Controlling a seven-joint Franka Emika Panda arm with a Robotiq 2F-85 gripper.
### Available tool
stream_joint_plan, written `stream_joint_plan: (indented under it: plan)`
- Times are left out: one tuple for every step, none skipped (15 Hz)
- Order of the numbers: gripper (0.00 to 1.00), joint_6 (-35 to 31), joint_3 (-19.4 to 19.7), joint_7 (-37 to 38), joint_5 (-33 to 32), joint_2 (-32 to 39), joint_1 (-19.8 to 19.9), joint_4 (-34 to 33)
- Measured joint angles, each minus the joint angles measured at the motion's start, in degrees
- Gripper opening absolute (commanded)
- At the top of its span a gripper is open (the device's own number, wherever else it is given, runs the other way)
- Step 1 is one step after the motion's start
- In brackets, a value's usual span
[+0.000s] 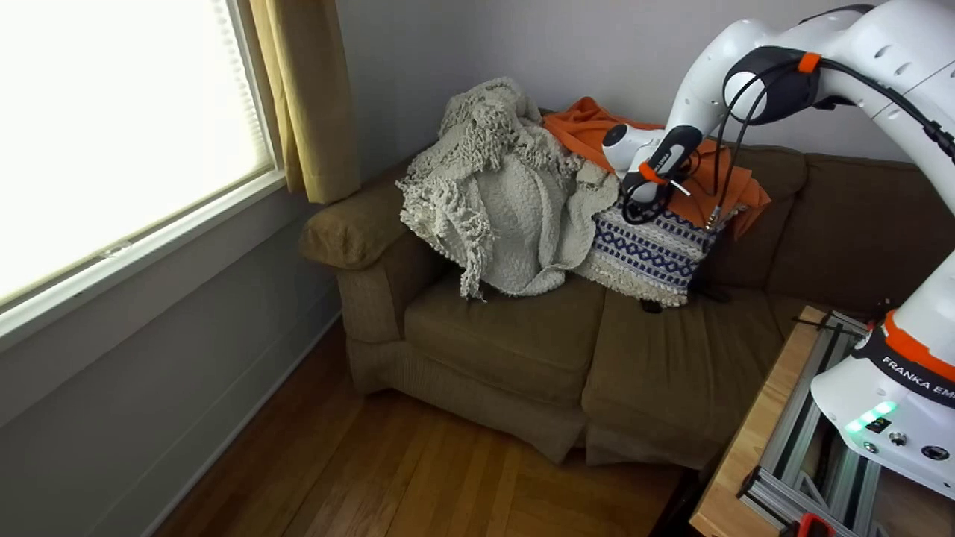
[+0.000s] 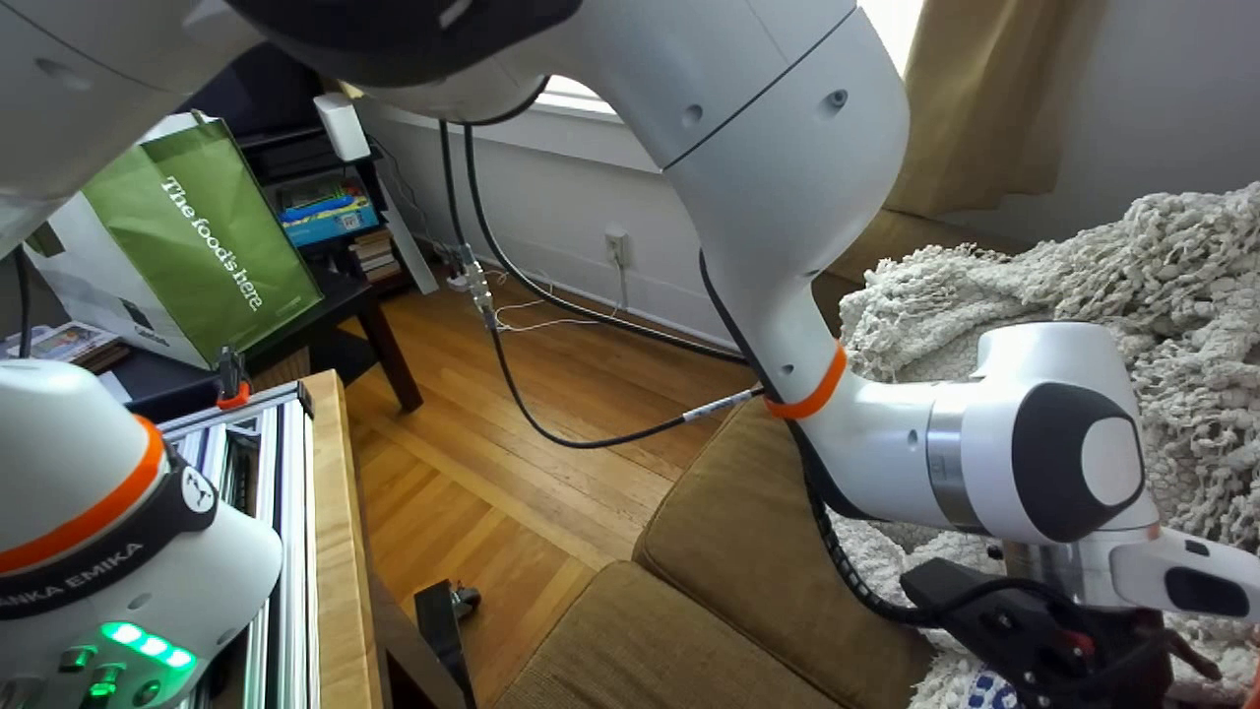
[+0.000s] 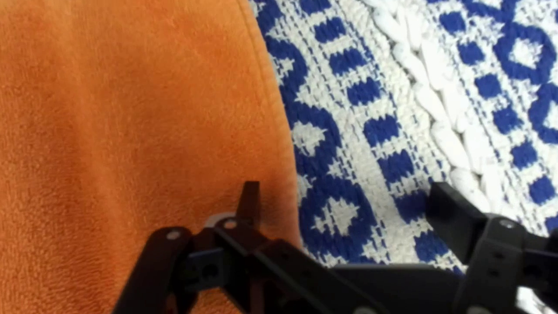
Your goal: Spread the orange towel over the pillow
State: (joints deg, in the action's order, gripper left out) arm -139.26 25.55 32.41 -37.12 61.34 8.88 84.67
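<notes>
In an exterior view the blue-and-white woven pillow [image 1: 643,250] leans on the brown sofa [image 1: 507,328], its patterned bands and shaggy lower border showing. The orange towel [image 3: 139,144] lies over the pillow's upper part; a bunched end rises above the pillow's top left in that view, and a corner juts past the pillow's right side. In the wrist view the towel's hemmed edge runs across the pillow, with blue motifs and a braided white cord [image 3: 431,96] of the pillow bare beside it. Over that edge is the Robotiq gripper [image 3: 346,196], its two fingers spread wide apart and holding nothing: one is above the towel, the other above the pillow's bare weave. Whether either fingertip touches cloth, I cannot tell. The white Franka Panda arm [image 1: 888,60] extends over the pillow, its base at a wood-edged table [image 1: 757,418] well apart from the pillow. A cream fringed throw blanket [image 1: 515,209] is heaped against the pillow's left side in the same exterior view. Well away from the pillow, in an exterior view, stands a green-and-white paper grocery bag [image 2: 212,236].
</notes>
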Motion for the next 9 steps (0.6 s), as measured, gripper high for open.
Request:
stream_joint_plan:
  plan:
    - [0.68,-0.3,0.6,0.8,0.0,0.6,-0.2,-0.4]
    - [0.62,-0.4,1.0,1.4,0.1,1.1,-0.3,-0.8]
    - [0.57,-0.4,1.2,1.8,0.2,1.3,-0.4,-1.1]
    - [0.55,-0.4,1.4,2.2,0.3,1.4,-0.5,-1.2]
    - [0.55,-0.4,1.6,2.3,0.6,1.4,-0.6,-1.4]
    - [0.55,-0.4,1.8,2.4,0.8,1.3,-0.6,-1.5]
    - [0.58,-0.4,1.9,2.3,1.1,1.2,-0.6,-1.6]
    - [0.61,-0.4,2.0,2.2,1.5,1.1,-0.6,-1.6]
    - [0.64,-0.3,2.0,1.9,2.0,1.0,-0.6,-1.6]
